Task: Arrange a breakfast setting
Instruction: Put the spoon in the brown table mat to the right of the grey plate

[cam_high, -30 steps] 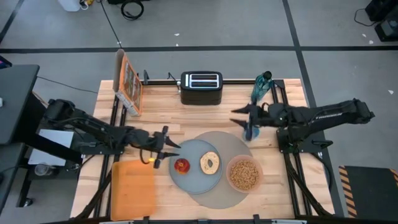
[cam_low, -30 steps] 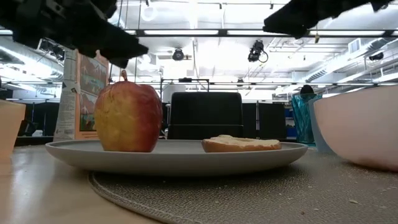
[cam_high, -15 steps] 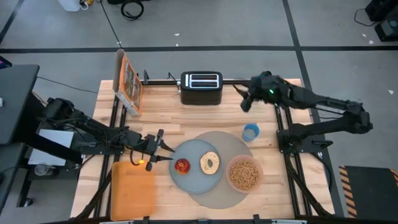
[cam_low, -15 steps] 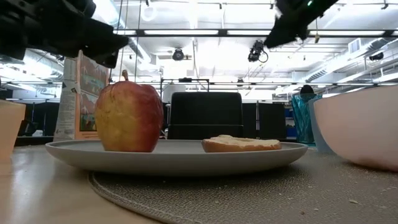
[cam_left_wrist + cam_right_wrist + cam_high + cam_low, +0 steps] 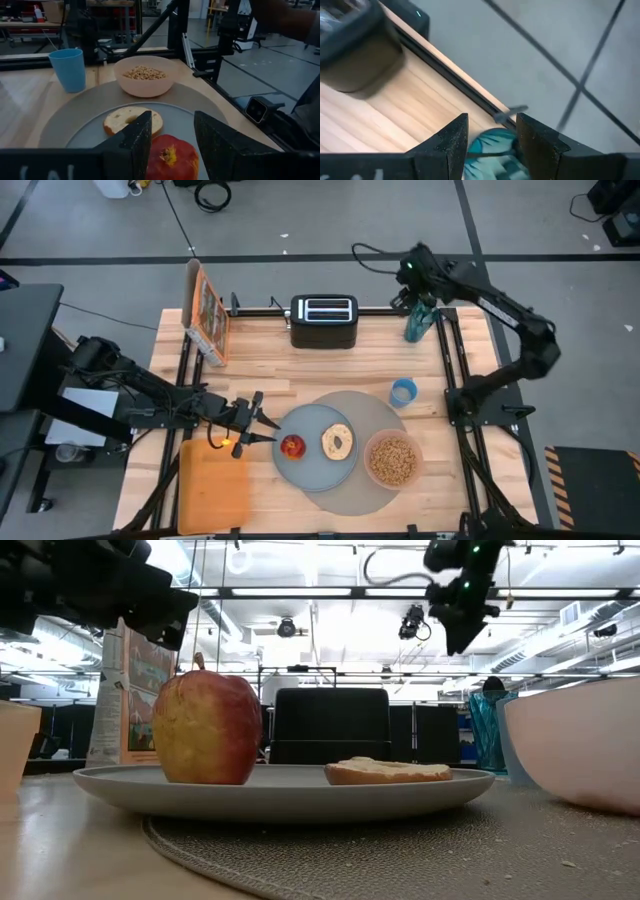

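Left end effector [image 5: 262, 420] parted, empty, beside apple [image 5: 291, 446]; right open.

No legible text anywhere; print on the upright box [image 5: 208, 308] too small to read.

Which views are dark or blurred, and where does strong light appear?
Left wrist view: dim overall, left gripper fingers near-black, apple and bowl still readable. Right wrist view: toaster blurred. Low view: bright ceiling lights behind, arms silhouetted, apple sharp. High view: evenly lit, soft shadows.
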Action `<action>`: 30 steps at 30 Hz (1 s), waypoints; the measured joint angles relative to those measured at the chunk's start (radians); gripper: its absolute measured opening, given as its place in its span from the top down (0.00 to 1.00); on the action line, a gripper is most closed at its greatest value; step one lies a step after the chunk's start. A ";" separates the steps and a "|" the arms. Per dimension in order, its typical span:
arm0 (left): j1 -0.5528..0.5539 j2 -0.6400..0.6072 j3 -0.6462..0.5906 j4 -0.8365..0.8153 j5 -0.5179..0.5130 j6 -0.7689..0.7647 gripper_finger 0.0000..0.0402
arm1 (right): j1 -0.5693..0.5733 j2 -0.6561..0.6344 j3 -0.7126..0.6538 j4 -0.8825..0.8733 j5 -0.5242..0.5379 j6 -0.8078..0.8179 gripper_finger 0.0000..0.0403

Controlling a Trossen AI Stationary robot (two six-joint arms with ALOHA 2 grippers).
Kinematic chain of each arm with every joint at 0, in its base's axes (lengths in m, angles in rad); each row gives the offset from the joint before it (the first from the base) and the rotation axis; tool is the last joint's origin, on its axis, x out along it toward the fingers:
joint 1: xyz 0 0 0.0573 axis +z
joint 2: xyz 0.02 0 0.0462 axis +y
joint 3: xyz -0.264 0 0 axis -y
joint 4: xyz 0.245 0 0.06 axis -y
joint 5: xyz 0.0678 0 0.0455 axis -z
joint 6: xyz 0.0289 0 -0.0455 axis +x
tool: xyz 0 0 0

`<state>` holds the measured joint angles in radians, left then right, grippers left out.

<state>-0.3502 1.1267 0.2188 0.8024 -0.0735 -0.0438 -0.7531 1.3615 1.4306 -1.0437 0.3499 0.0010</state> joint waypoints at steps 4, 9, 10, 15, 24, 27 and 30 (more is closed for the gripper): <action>0.000 0.000 0.000 0.000 0.000 -0.024 0.61 | -0.070 0.115 0.114 -0.103 -0.003 -0.023 0.57; -0.001 0.000 0.000 -0.001 -0.001 -0.070 0.61 | -0.124 0.210 0.200 -0.206 0.001 -0.047 0.57; -0.001 0.000 0.000 -0.003 0.000 -0.077 0.61 | -0.129 0.222 0.211 -0.218 0.008 -0.054 0.57; -0.001 0.001 0.000 -0.016 -0.001 -0.084 0.61 | -0.155 0.270 0.240 -0.301 0.058 -0.074 0.57; -0.001 0.001 0.000 -0.015 -0.001 -0.084 0.61 | -0.233 0.321 0.242 -0.365 0.088 -0.073 0.57; -0.001 0.001 0.000 -0.016 -0.001 -0.084 0.61 | -0.247 0.331 0.242 -0.379 0.062 -0.075 0.57; -0.001 0.001 0.000 -0.016 -0.001 -0.084 0.61 | -0.247 0.332 0.242 -0.389 0.066 -0.082 0.57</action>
<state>-0.3511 1.1275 0.2188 0.7868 -0.0746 -0.1280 -1.0002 1.6936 1.6730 -1.4330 0.4157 -0.0809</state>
